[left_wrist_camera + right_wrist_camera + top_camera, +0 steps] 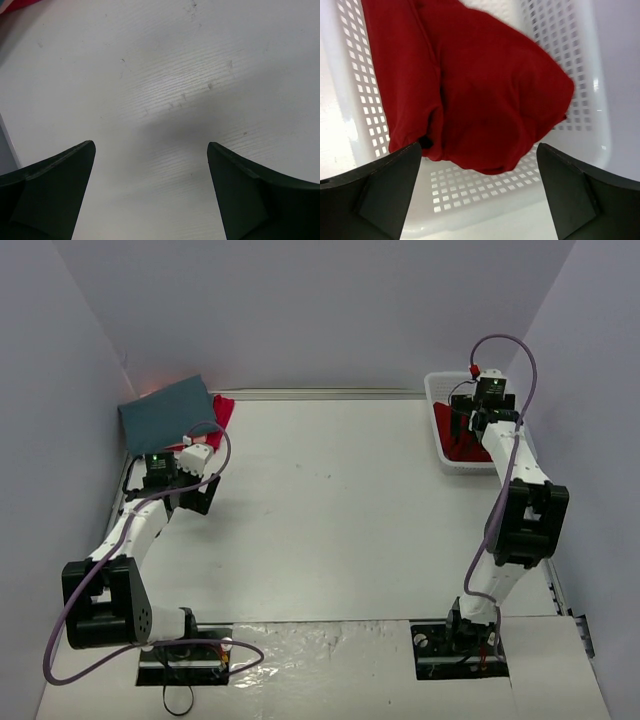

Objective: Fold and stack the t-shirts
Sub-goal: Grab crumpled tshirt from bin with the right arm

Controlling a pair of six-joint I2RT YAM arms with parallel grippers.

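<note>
A deep red t-shirt (490, 100) lies crumpled in the white mesh basket (560, 40) at the far right of the table (330, 520). My right gripper (479, 145) hovers open just above it, with the cloth's near edge between the fingertips but not pinched. In the top view the right gripper (470, 428) is over that basket (438, 390) and the red t-shirt (462, 448). At the far left a folded slate-teal t-shirt (165, 412) rests on a pinkish-red t-shirt (222, 410). My left gripper (200, 490) is open just in front of that pile, over bare table (165, 75), holding nothing.
Grey walls close in the table on the left, back and right. A sliver of red cloth (15, 5) shows at the top left corner of the left wrist view. The arm bases sit at the near edge.
</note>
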